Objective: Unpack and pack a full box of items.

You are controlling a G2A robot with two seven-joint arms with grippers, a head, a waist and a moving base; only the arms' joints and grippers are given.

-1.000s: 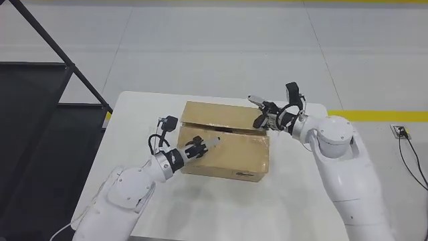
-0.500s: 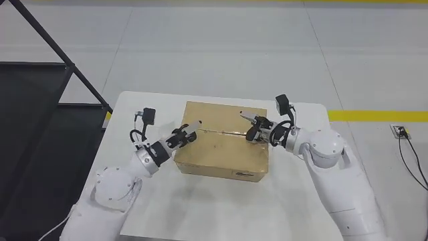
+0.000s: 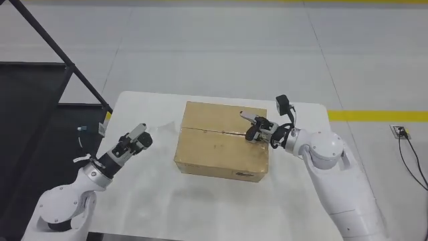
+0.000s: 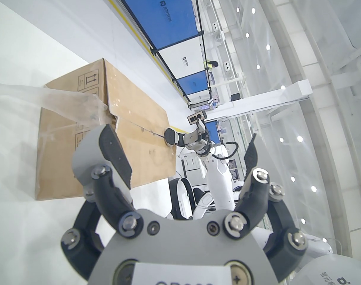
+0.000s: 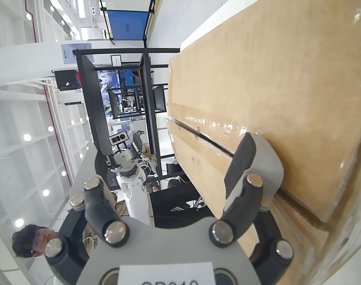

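Fingers (image 4: 115,155) spread wide on the left gripper (image 3: 137,138), nothing between them. Hangs over the left part of the white table (image 3: 200,201), off to the side of the box (image 3: 221,144) and well apart from it in the top view. No contact with the cardboard from that side.

Same deal on the right gripper (image 3: 251,126): jaws wide open, nothing clamped. Parked over the right end of the box top, right at the seam (image 3: 214,130). One finger (image 5: 245,161) lying along the lid just beside the seam, maybe resting on it, maybe a hair above, honestly can't tell. Other finger up in the air above the box top.

Box itself closed, flaps down and meeting along that seam, glossy tape over the join. Plain brown cardboard, sitting flat about mid-table, a bit toward the far edge.

Also a clear strip (image 4: 67,102), tape or film by the look of it, sticking out from the seam end of the box nearest the left gripper. Hard to say whether it touches the finger in front of it.

Further out: black metal frame (image 3: 47,47) left of the table, yellow line (image 3: 378,115) on the pale floor to the right.
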